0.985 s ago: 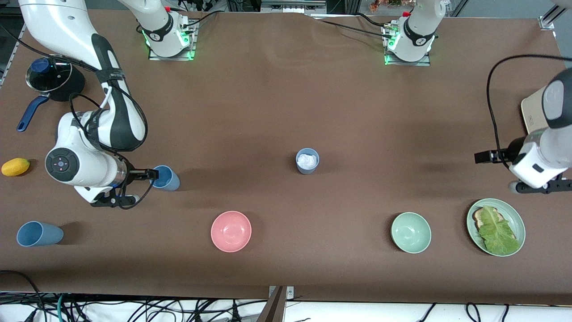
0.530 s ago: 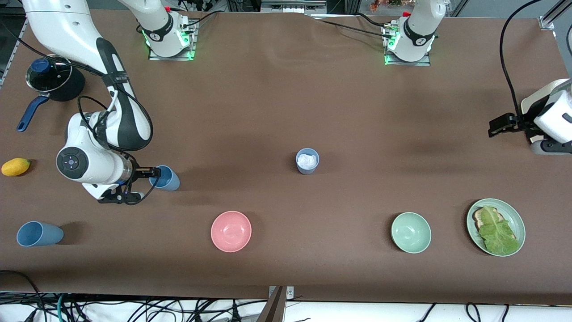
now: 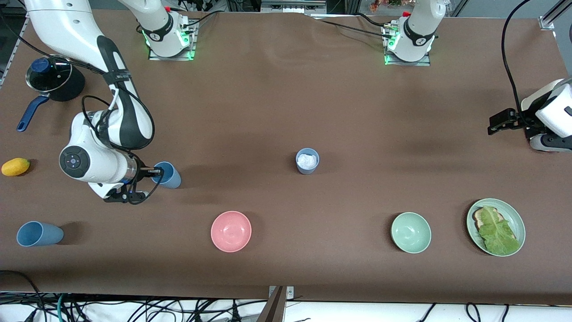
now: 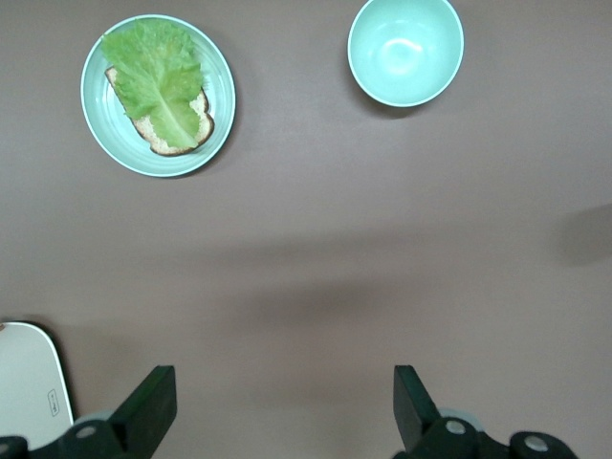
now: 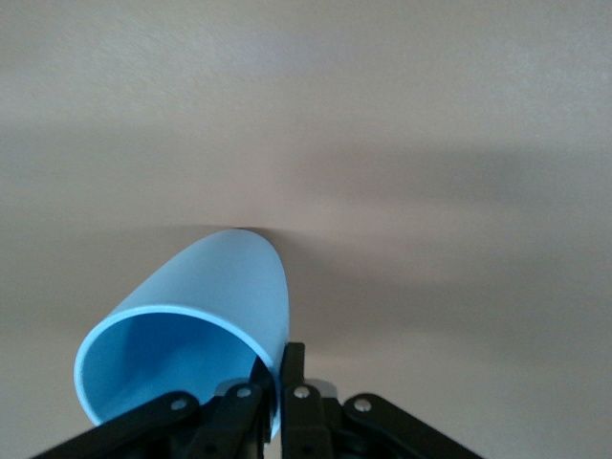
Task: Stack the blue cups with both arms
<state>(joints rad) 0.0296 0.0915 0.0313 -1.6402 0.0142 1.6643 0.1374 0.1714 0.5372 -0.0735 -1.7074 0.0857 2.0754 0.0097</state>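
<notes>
Nearest the front camera, in a row along the table (image 3: 286,277): a slate-blue cup (image 3: 38,234) at the right arm's end; a pink bowl (image 3: 231,231); a pale green bowl (image 3: 410,232); and, at the left arm's end, a green plate (image 3: 514,213) bearing toast under a lettuce leaf (image 3: 497,231). Farther from the camera: a sky-blue cup (image 3: 167,175), its rim pinched by the right gripper (image 3: 157,170), whose fingers are clamped together on the wall, one inside and one outside; the cup tilts in the right wrist view, and whether its base touches the table cannot be told. Beside the right arm's wrist, a yellow fruit (image 3: 15,166). Mid-table, a third blue cup (image 3: 307,161) stands upright with something white inside. Farther still: a dark pan with a glass lid (image 3: 49,75) and blue handle. The left gripper (image 3: 491,126) waits with fingers spread wide, holding nothing, over bare table at its own end, beside a pale board (image 4: 29,382).
</notes>
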